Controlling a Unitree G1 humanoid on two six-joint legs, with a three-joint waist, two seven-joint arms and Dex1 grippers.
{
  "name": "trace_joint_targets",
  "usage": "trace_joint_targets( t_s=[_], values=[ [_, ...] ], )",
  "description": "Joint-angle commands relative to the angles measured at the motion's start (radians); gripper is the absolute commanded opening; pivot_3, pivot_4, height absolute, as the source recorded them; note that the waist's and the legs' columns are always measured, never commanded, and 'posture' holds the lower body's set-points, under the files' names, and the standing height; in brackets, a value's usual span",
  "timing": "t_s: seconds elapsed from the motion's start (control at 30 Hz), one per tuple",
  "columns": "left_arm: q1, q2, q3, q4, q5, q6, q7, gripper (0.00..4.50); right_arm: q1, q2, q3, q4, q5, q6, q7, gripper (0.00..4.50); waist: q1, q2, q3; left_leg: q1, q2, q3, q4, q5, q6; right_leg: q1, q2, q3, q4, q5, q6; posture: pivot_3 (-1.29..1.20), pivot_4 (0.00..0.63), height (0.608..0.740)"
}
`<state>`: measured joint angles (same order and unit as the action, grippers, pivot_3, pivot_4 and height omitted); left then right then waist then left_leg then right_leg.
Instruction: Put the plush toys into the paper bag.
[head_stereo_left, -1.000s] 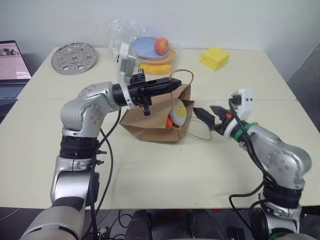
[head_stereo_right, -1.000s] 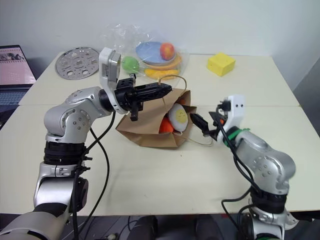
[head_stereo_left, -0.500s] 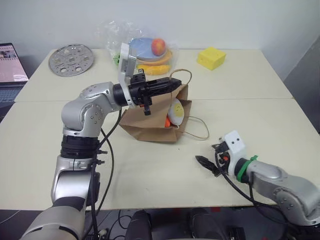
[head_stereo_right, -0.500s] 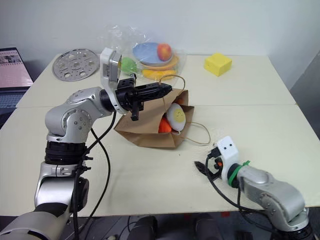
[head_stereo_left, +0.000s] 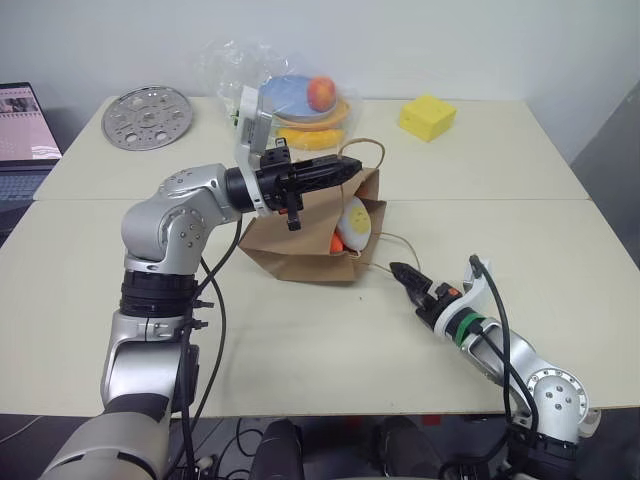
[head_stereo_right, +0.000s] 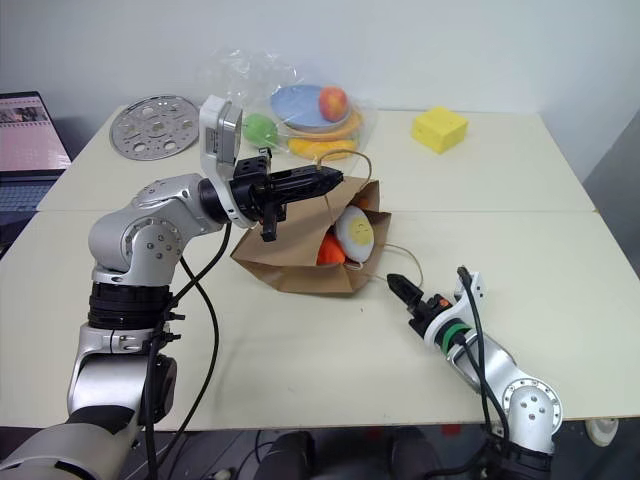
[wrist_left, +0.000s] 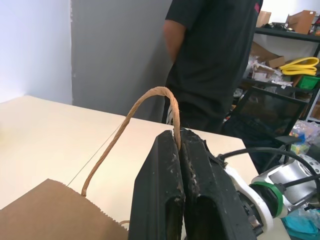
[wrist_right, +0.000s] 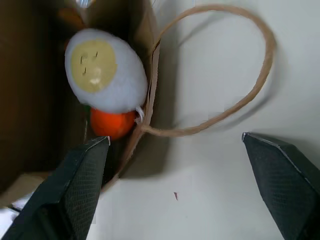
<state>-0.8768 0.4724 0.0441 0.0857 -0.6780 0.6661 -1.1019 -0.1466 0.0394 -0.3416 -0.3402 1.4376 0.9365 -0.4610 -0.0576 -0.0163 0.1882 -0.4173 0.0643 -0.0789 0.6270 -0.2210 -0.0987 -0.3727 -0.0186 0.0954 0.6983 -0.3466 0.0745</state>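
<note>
The brown paper bag (head_stereo_left: 290, 245) lies on its side on the table, mouth toward my right arm. My left gripper (head_stereo_left: 345, 168) is shut on its upper loop handle (wrist_left: 145, 100) and holds the mouth up. Just inside the mouth sits the white plush toy with a yellow face (wrist_right: 105, 70), and the orange carrot plush (wrist_right: 112, 124) is tucked beneath it. The lower handle (wrist_right: 250, 95) lies flat on the table. My right gripper (head_stereo_left: 405, 275) hovers low over the table a short way in front of the bag's mouth, open, with nothing between its fingers (wrist_right: 85, 175).
Behind the bag stands a clear plastic bag of fruit and plates (head_stereo_left: 300, 95). A yellow sponge block (head_stereo_left: 428, 115) is at the back right, a perforated metal disc (head_stereo_left: 146, 117) at the back left, a laptop (head_stereo_left: 25, 130) at the far left. A person (wrist_left: 215, 50) stands beyond the table.
My right arm drew back from the bag's mouth to the table's front, then stretched low toward the bag again. The left gripper kept its hold on the handle.
</note>
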Motion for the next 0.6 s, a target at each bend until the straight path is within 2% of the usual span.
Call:
trace_joint_targets(
  t_s=[0.03, 0.3, 0.4, 0.5, 0.6],
  values=[
    [-0.016, 0.007, 0.006, -0.037, -0.004, -0.005, 0.002, 0.00, -0.022, -0.017, -0.009, 0.041, -0.036, -0.082, -0.026, 4.47, 0.000, 0.000, 0.000, 0.000, 0.000, 0.000, 0.000, 0.000, 0.000, 0.000, 0.000, 0.000, 0.000, 0.000, 0.000, 0.00, 0.150, 0.740],
    [-0.014, 0.011, 0.006, -0.039, -0.003, -0.006, 0.001, 0.00, -0.036, -0.049, 0.041, 0.045, -0.016, -0.120, 0.012, 4.47, 0.001, 0.000, 0.000, 0.000, 0.000, 0.000, 0.000, 0.000, 0.000, 0.000, 0.000, 0.000, 0.000, 0.000, 0.000, 0.00, 0.150, 0.740],
    [-0.022, 0.006, 0.002, -0.033, 0.002, -0.010, 0.003, 0.00, -0.019, -0.087, 0.075, 0.011, -0.027, -0.100, 0.030, 3.90, 0.001, 0.000, 0.000, 0.000, 0.000, 0.000, 0.000, 0.000, 0.000, 0.000, 0.000, 0.000, 0.000, 0.000, 0.000, 0.00, 0.150, 0.740],
    [-0.019, 0.006, 0.002, -0.034, 0.004, -0.012, 0.003, 0.00, -0.005, -0.095, 0.084, 0.004, -0.017, -0.113, 0.027, 2.79, 0.001, 0.000, 0.000, 0.000, 0.000, 0.000, 0.000, 0.000, 0.000, 0.000, 0.000, 0.000, 0.000, 0.000, 0.000, 0.00, 0.150, 0.740],
    [-0.019, 0.006, 0.002, -0.036, 0.005, -0.012, 0.003, 0.00, -0.004, -0.104, 0.085, 0.004, -0.013, -0.124, 0.032, 1.87, 0.001, 0.000, 0.000, 0.000, 0.000, 0.000, -0.001, 0.000, 0.000, -0.001, 0.000, 0.000, 0.000, 0.000, 0.000, 0.00, 0.150, 0.740]
  ],
)
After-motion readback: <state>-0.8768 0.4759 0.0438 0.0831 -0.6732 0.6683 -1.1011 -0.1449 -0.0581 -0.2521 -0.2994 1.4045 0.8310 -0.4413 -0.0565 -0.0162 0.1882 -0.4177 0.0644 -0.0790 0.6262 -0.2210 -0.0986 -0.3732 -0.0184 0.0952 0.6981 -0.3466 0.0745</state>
